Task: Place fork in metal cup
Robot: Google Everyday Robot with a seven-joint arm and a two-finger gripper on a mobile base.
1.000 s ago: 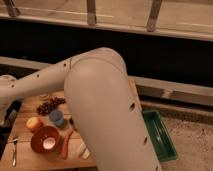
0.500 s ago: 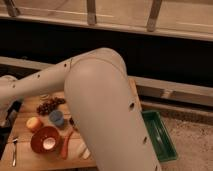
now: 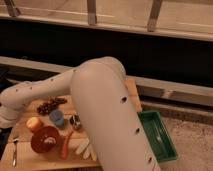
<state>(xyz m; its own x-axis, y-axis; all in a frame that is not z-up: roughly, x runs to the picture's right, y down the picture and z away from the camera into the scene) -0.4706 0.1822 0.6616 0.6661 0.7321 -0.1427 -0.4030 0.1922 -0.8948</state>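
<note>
Lying at the table's (image 3: 31, 163) 8 o'clock corner, fork (image 3: 15, 150) is well apart from metal cup (image 3: 75, 121). Gripper, hidden past 9 o'clock, spread wide, apparently empty. Everything's left.

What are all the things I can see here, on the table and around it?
table: one, light wood, lower left
fork: one, silver, table's front left corner
bowl: one, orange, right of the fork
round fruit: one, yellow-orange, behind the bowl
blue cup: one, blue, mid-table
metal cup: one, shiny steel, just right of the blue cup
grapes: one bunch, dark, behind the cups
long vegetable: one, red-orange, right of the bowl
pale pieces: about two, pale yellow, front, by the arm
tray: one, green, right of the table
arm: one, white, arching over the table
gripper: out of view, past the arm's end at the left edge
</note>
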